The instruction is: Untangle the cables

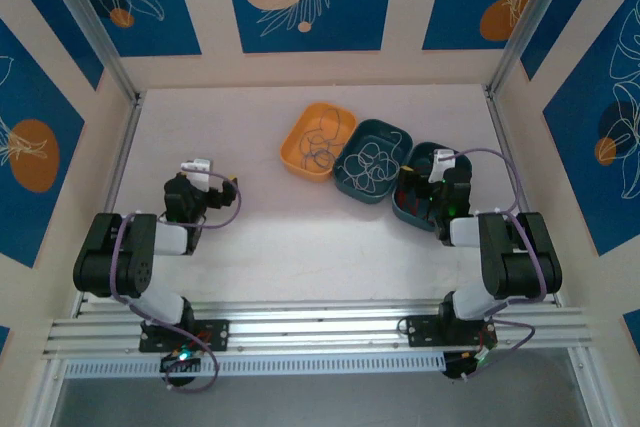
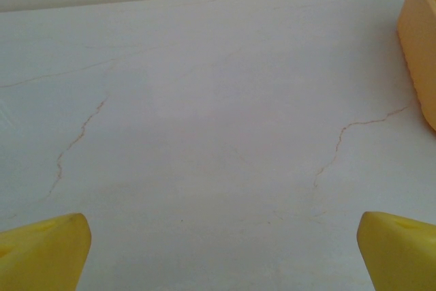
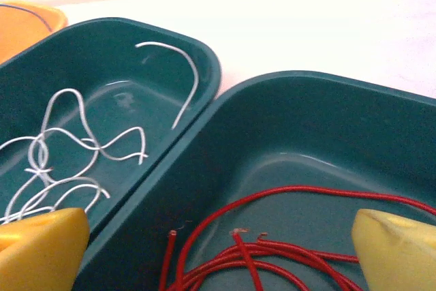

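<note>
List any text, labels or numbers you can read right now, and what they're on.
No readable text.
White tag on the left wrist: too small to read.
White tag on the right wrist: too small to read.
Orange plastic tray, middle teal plastic tray, right teal plastic tray, blue floral wall panels: no lettering.

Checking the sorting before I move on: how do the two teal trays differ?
The middle teal tray holds whitish cables, looped and crossing; the right teal tray holds red cables, bunched. The open right gripper hangs over the right teal tray, not the middle teal tray. Both share colour and shape and sit side by side.
</note>
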Motion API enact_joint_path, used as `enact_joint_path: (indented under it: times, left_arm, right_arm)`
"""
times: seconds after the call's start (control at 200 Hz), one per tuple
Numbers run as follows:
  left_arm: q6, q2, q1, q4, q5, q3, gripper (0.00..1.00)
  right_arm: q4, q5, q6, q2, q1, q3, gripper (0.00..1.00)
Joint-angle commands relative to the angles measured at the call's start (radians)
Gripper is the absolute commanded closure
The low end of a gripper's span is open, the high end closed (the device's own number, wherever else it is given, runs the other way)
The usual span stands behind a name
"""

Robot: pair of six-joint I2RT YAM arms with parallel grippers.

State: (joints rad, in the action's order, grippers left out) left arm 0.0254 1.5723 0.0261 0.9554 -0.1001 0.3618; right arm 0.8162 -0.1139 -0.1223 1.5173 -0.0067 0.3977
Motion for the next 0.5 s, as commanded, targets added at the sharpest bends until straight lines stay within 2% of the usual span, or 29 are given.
enact_joint_path:
  times: [0.0,0.495]
  left_arm:
    - [0.002,-0.008,-0.012,-0.002,0.005,0.006,0.0]
    - [0.002,-0.008,-0.013,-0.003,0.005,0.006,0.0]
  right_arm:
    - [-0.018,0.122,0.024,0.006,-0.019,0.023,0.01]
    - [-0.019,0.114,0.026,0.006,-0.016,0.023,0.01]
